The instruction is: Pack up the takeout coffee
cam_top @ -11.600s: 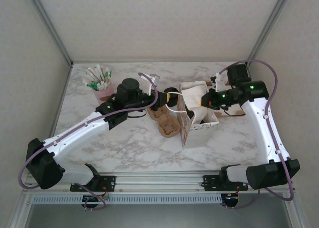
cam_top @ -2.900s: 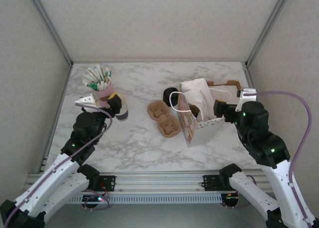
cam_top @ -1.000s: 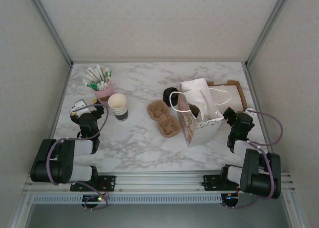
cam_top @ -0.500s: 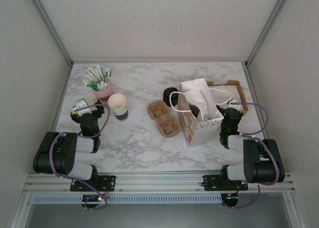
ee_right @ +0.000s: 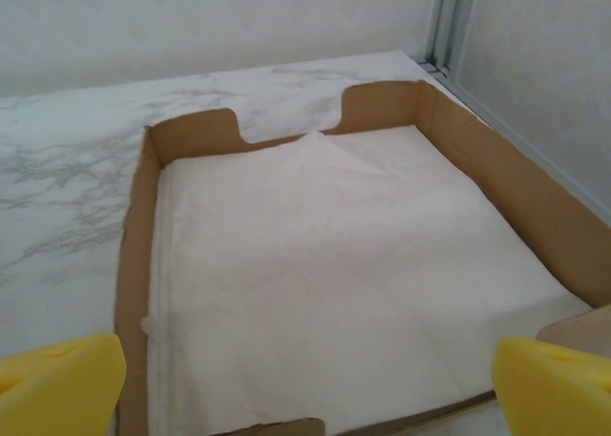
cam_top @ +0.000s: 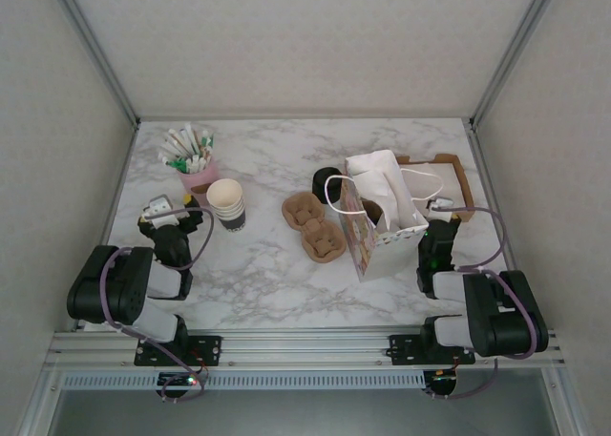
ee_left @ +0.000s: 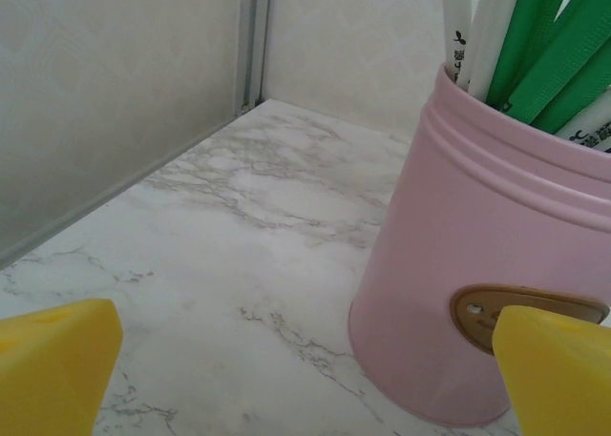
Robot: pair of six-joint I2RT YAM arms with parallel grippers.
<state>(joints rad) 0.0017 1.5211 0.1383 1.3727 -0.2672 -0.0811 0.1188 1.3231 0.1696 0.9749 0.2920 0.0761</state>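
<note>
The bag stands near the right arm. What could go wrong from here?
1. The bag stands upright and open, with the right arm very close beside it; a swing of that arm may tip the bag and spill whatever is inside.
2. The open left claw points at the pink pot, which is tall and full of sticks; a forward move may knock it over.

On the marble bench (cam_top: 258, 274), a pink pot (ee_left: 458, 293) of green and white sticks is set far left, with stacked cream cups (cam_top: 227, 203) just beside it. A brown carrier (cam_top: 313, 228) is laid centrally, a black cylinder (cam_top: 326, 181) behind it and a white bag (cam_top: 382, 217) to its right. White paper (ee_right: 334, 264) is held in a cardboard tray (ee_right: 134, 255) far right.
</note>
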